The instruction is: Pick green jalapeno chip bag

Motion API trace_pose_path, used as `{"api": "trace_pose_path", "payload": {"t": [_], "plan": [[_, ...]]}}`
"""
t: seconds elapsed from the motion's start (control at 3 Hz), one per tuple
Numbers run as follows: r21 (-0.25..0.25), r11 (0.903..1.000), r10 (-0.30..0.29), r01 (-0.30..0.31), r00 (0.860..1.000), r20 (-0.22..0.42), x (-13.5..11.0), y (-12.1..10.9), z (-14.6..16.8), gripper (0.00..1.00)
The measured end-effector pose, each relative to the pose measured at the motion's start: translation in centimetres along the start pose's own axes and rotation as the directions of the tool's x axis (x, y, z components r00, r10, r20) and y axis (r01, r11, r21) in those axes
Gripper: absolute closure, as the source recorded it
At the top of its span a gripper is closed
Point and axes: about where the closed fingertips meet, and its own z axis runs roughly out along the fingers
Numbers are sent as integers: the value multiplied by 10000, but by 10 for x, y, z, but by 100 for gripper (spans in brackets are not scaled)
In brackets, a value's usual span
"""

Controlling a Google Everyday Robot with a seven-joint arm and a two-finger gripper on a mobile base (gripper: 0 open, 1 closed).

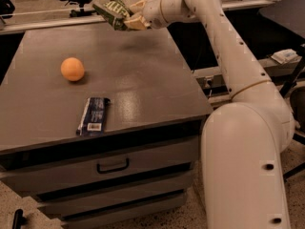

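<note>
The green jalapeno chip bag (111,13) is a crumpled green foil bag with white lettering. It is held in the air above the far edge of the grey table (143,75). My gripper (129,16) is shut on the bag's right end, at the top centre of the camera view. The white arm (224,42) reaches in from the lower right, over the table's right side. The bag's shadow lies on the table below it.
An orange ball (72,69) sits on the table's left part. A flat dark blue bar wrapper (94,115) lies near the front edge. The table has drawers with a handle (113,166) below. A dark desk (286,13) stands to the right.
</note>
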Motion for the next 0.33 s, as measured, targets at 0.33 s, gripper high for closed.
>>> {"api": "trace_pose_path", "payload": {"t": [0.33], "plan": [[65,10000,2,-3,9999,134,-4,-4,-4,100]]}}
